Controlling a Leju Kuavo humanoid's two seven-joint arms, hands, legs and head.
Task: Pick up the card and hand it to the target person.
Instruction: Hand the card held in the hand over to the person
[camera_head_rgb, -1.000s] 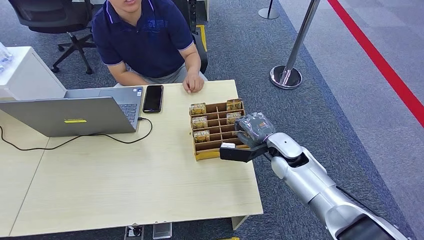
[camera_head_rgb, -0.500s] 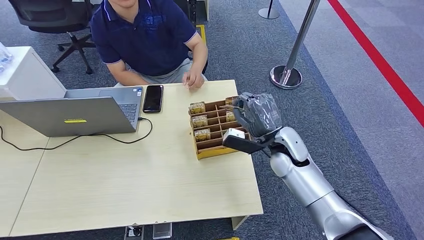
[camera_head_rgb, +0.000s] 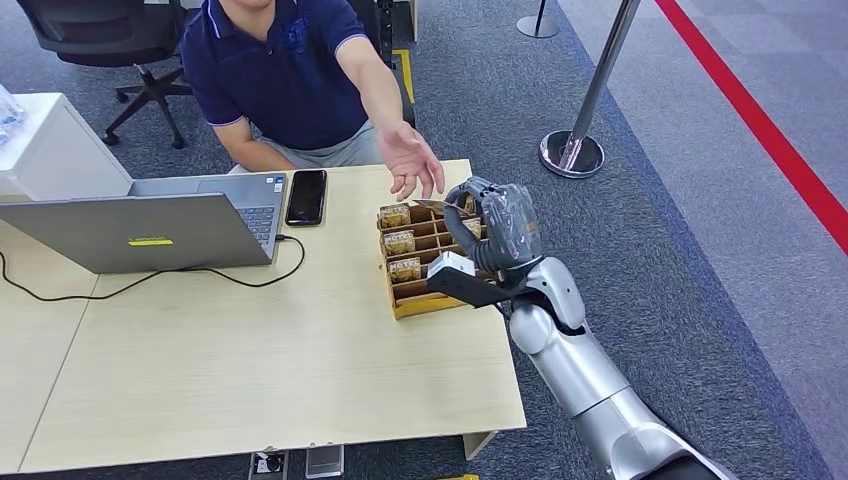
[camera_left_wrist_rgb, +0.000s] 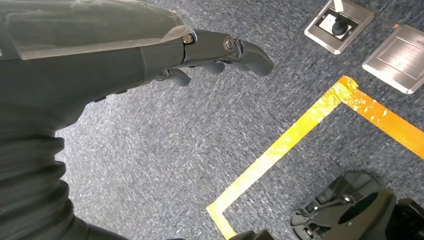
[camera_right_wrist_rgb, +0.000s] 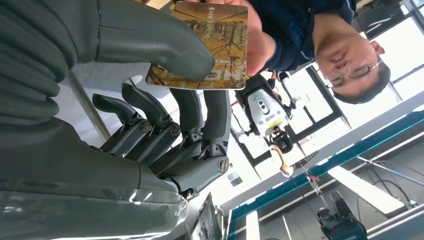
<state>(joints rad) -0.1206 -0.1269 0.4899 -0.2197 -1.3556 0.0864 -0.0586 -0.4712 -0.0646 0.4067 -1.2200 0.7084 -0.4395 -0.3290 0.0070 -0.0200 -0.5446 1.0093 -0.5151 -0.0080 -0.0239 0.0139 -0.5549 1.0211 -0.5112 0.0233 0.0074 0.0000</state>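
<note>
1. the right hand is raised over the far end of the wooden card rack, near the table's right edge, reaching toward the seated person.
2. from the right wrist view, the card sits pinched between the thick thumb and the darker fingers beneath it, flat face showing, with a brown and gold print.
3. the person's hand is stretched out palm up, just beside the robot's hand, and the card looks very near that palm, though i can't tell if it touches.
4. the card seems thin, light and stiff, probably smooth, so i'd guess it slips easily; a pinch across the flat faces near one edge suits it, leaving the far edge free for the person to take.
5. the left hand hangs over the blue carpet, fingers loosely curled and apart, holding nothing.
6. more cards remain in the rack; a laptop and a phone lie further left.
</note>
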